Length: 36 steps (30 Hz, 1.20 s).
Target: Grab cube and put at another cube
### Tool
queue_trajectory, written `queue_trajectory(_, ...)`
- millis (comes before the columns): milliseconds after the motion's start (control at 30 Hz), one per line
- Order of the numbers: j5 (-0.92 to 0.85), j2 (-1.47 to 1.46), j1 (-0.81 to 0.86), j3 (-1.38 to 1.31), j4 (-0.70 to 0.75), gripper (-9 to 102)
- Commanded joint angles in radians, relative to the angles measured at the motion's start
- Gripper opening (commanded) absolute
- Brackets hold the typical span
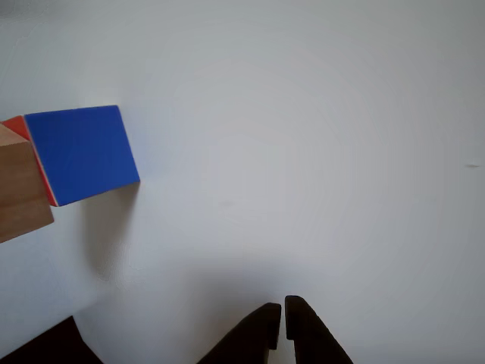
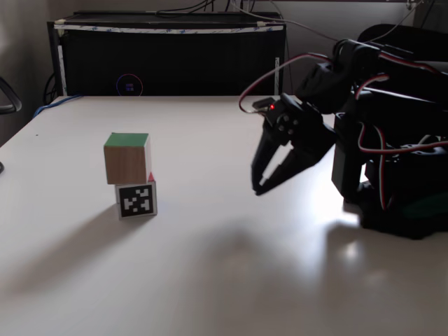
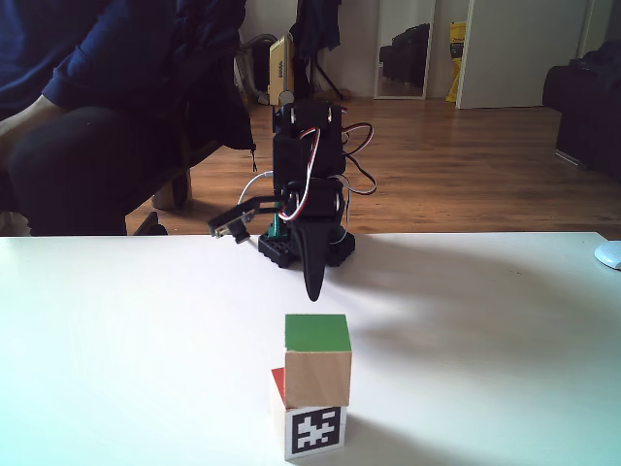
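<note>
The cube (image 2: 127,159), plain wood with a bright green top, rests on another cube (image 2: 136,199), whose pale front face carries dark print. The other fixed view shows the same stack: the cube (image 3: 317,359) above another cube (image 3: 315,429), which has a red sliver at its left. In the other view, another cube (image 1: 82,155) shows its blue face and a red edge, with the wooden cube (image 1: 19,189) at the left border. My gripper (image 2: 257,187) hangs shut and holding nothing, well to the right of the stack, tips pointing down just above the table (image 2: 224,280). Its fingertips (image 1: 283,312) are almost touching.
A black cabinet (image 2: 168,56) with cables lines the table's far edge. The arm's base (image 2: 399,203) stands at the right. A seated person (image 3: 97,97) is behind the table, and a white object (image 3: 609,254) lies at its right edge.
</note>
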Motion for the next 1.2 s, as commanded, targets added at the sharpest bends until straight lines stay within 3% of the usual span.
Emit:
queue_trajectory(0,-0.003,0.005,0.0,-0.026,0.012,0)
queue_trajectory(1167,0.003,0.005,0.006,-0.026,0.012,0)
